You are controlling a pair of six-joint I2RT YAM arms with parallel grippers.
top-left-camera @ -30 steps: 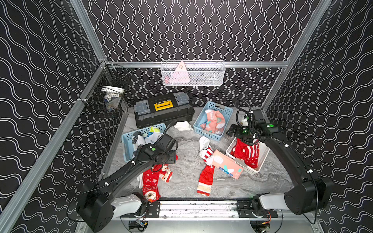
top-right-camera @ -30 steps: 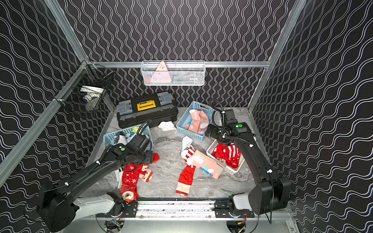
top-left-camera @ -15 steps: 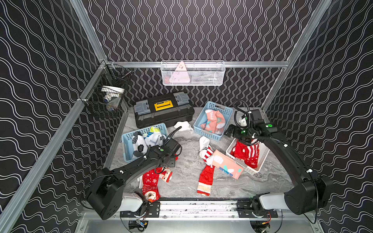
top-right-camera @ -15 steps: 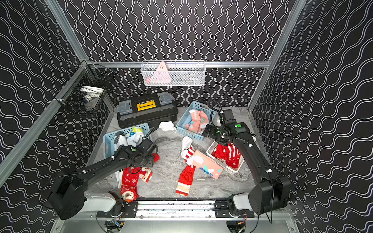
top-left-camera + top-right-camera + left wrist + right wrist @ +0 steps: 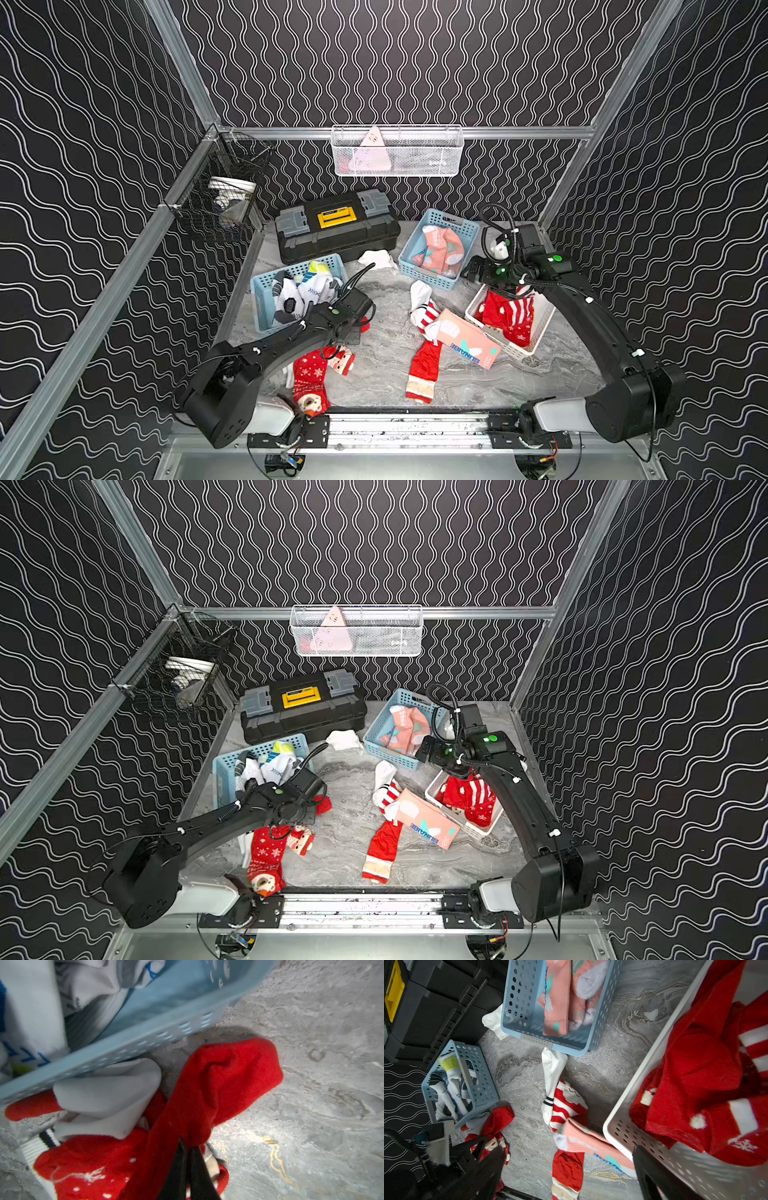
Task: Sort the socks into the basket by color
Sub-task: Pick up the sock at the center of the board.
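I am pinching a plain, fleecy bright-red sock [image 5: 224,1084] in my left gripper [image 5: 187,1148], jaws closed tight on its fabric. It is lying on the table [image 5: 311,1105] just beside the left blue basket [image 5: 145,1041]. My right gripper [image 5: 569,1149] is hanging spread wide and empty over the white basket [image 5: 625,1132] at right.

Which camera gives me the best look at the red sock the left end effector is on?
Left wrist: the left end effector is shut on the red sock, close up, most of it in view. In both top views the arm hides all but one end. Right wrist shows it small and far.
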